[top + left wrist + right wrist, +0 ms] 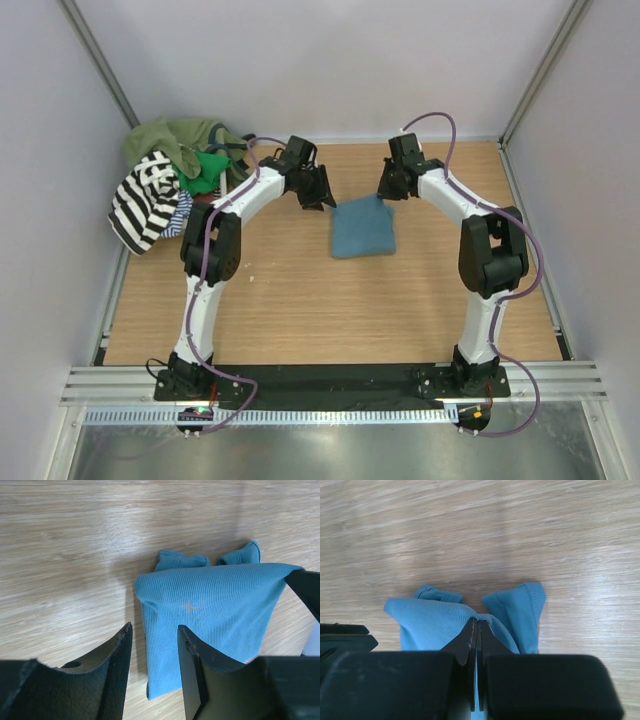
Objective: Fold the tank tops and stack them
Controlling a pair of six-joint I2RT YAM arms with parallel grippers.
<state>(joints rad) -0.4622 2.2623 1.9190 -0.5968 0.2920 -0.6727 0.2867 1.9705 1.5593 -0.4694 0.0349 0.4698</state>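
Pinching the teal top at mid-bench

Folded teal top [362, 228] lies on the bench [300, 300] between the two arms. Right end effector [476, 625] is closed on the cloth at its far right corner, raising that corner slightly. Left end effector [154, 627] hangs over the top's left edge, jaws apart and holding nothing. Black-and-white striped top [145, 200] rests against the heap [190, 150] of other tops in the far left corner.

I get bright, even light from overhead, with only soft shadows on the worktop [300, 300]. In the left wrist view a dim shadow lies left of the teal top [210, 615]. Up close, the left tool [155, 630] and right tool [476, 625] look dark and slightly soft, and the wood grain is soft too.
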